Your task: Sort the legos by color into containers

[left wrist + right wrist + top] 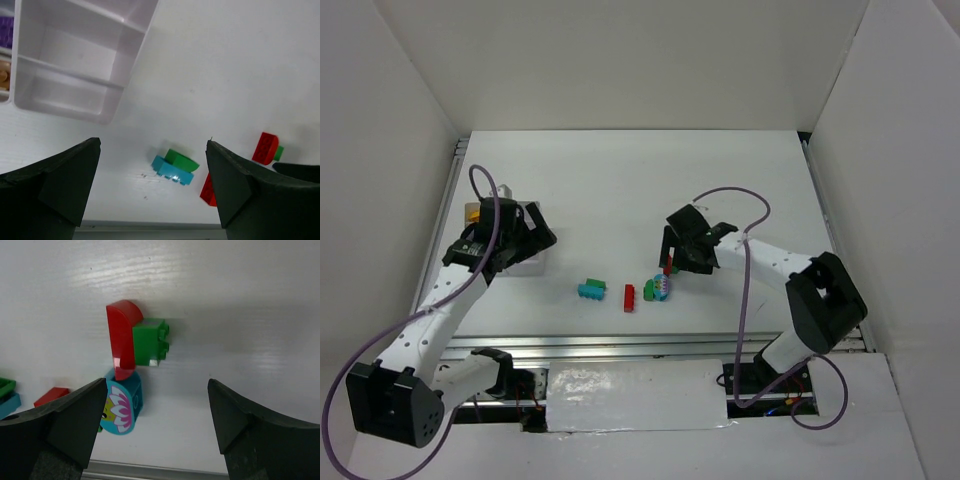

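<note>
The white tray of containers (75, 75) fills the upper left of the left wrist view, with two bare compartments toward me and a purple brick (6, 30) in a far one. My left gripper (153, 142) hangs open and holds nothing, just off the tray's corner (528, 264). On the table lie a teal brick (172, 171) with a green one (181, 159) on it. My right gripper (157, 382) is open above a red curved piece (120, 340) joined to a green brick (150, 342). A teal flower-printed piece (122, 407) lies by its left finger.
A flat red brick (629, 297) lies between the teal-green pair (592, 289) and the cluster (658, 288) under the right gripper. White walls close in the table on three sides. A metal rail (650, 345) runs along the near edge.
</note>
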